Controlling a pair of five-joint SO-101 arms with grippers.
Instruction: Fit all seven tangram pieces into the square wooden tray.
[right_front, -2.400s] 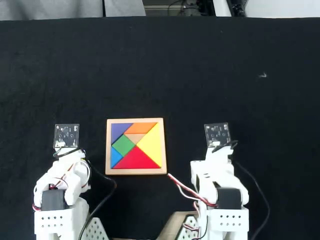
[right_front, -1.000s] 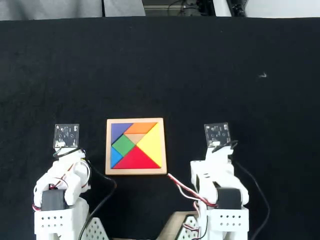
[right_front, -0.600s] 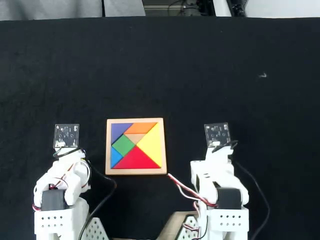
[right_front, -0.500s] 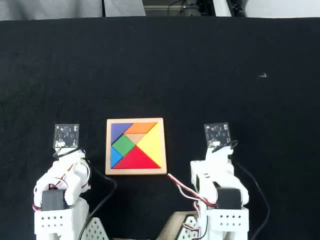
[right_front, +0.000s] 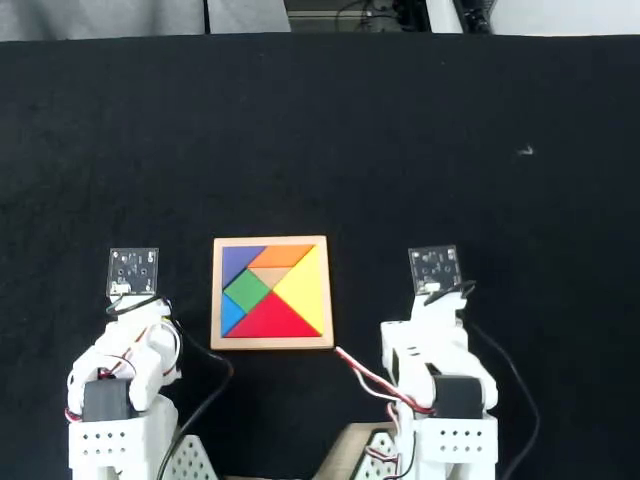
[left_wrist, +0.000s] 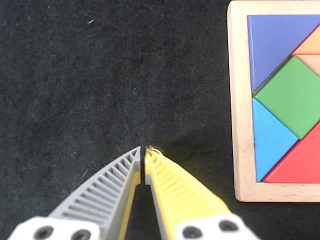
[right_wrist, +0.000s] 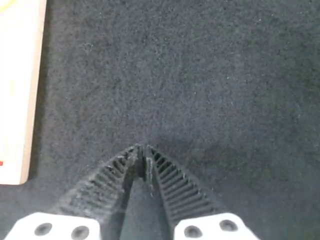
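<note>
Since the left gripper (left_wrist: 144, 149) hangs low over the black cloth (right_front: 420, 150) with its grey and yellow fingers pressed together on nothing, it has no hold on any part of the puzzle. Just to its right, between the two arms, the square wooden tray (right_front: 270, 343) lies flat on the cloth. Inside its rim sit a purple triangle (right_front: 238, 262), an orange piece (right_front: 280, 256), a small tan piece (right_front: 268, 275), a green square (right_front: 246, 290), a blue triangle (right_front: 230, 313), a red triangle (right_front: 270, 320) and a yellow triangle (right_front: 303, 290). They lie edge to edge and seem to fill the square, so the task looks finished. The pieces appear to be thin, stiff, light wood with smooth painted faces, likely slippery to a flat pinch. Packed this tightly, they offer no free edge to grip. Any needed handling would probably be best done at the tray's raised rim, which looks rigid and easy to close fingers over, keeping the tray level so nothing slides out. Farther right, the right gripper (right_wrist: 142, 150) is likewise clenched empty over bare cloth, apart from the tray's right rim.
</note>
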